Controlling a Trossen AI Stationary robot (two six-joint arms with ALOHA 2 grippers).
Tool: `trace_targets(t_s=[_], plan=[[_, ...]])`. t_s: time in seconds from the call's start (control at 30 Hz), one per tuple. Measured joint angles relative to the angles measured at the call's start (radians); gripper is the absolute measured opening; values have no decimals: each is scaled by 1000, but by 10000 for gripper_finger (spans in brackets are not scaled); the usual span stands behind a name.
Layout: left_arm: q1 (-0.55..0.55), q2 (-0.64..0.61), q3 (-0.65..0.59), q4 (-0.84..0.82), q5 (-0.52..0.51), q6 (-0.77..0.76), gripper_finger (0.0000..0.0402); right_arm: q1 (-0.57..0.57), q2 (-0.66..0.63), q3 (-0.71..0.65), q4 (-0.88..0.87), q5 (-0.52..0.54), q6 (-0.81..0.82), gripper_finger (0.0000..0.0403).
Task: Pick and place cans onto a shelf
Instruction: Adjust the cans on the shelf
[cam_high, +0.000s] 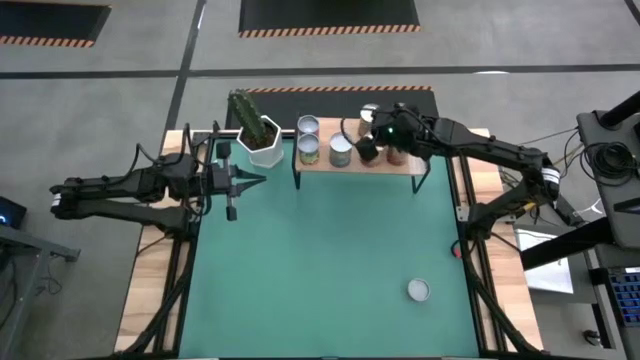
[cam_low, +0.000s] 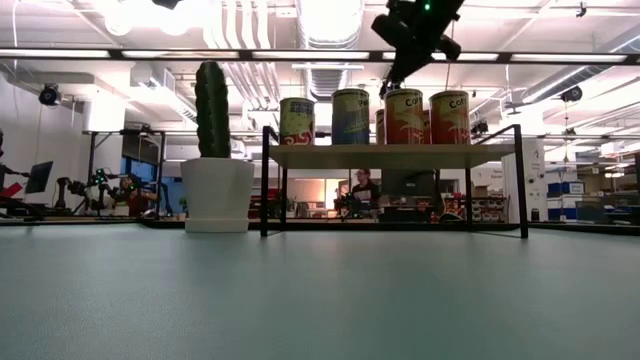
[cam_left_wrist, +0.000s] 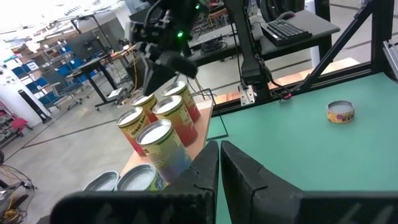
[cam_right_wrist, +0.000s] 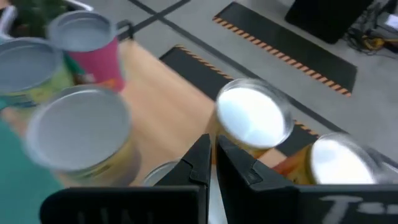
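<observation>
Several cans (cam_high: 340, 152) stand upright on the light-wood shelf (cam_high: 360, 168) at the table's far edge; in the low view they line its top (cam_low: 350, 116). One short can (cam_high: 418, 290) sits alone on the green mat at the near right. My right gripper (cam_high: 365, 150) hovers shut just above the shelf's cans (cam_right_wrist: 254, 118), tipped down, holding nothing (cam_low: 392, 80). My left gripper (cam_high: 250, 181) waits shut and level over the mat, left of the shelf, its fingers (cam_left_wrist: 219, 168) pointing toward the cans (cam_left_wrist: 163, 140).
A cactus in a white pot (cam_high: 262, 135) stands just left of the shelf, tall in the low view (cam_low: 215, 150). The shelf's thin black legs (cam_low: 265, 185) rise from the mat. Open green mat (cam_high: 320, 260) stretches between the shelf and the near edge.
</observation>
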Motion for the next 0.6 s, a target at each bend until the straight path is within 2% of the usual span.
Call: trace_targets(t_s=[0.33, 0.6], plan=[[0, 0, 0, 1, 0, 21, 0, -138, 67, 0, 41, -6, -75, 13], [0, 0, 0, 1, 0, 28, 0, -155, 67, 0, 78, -8, -104, 13]])
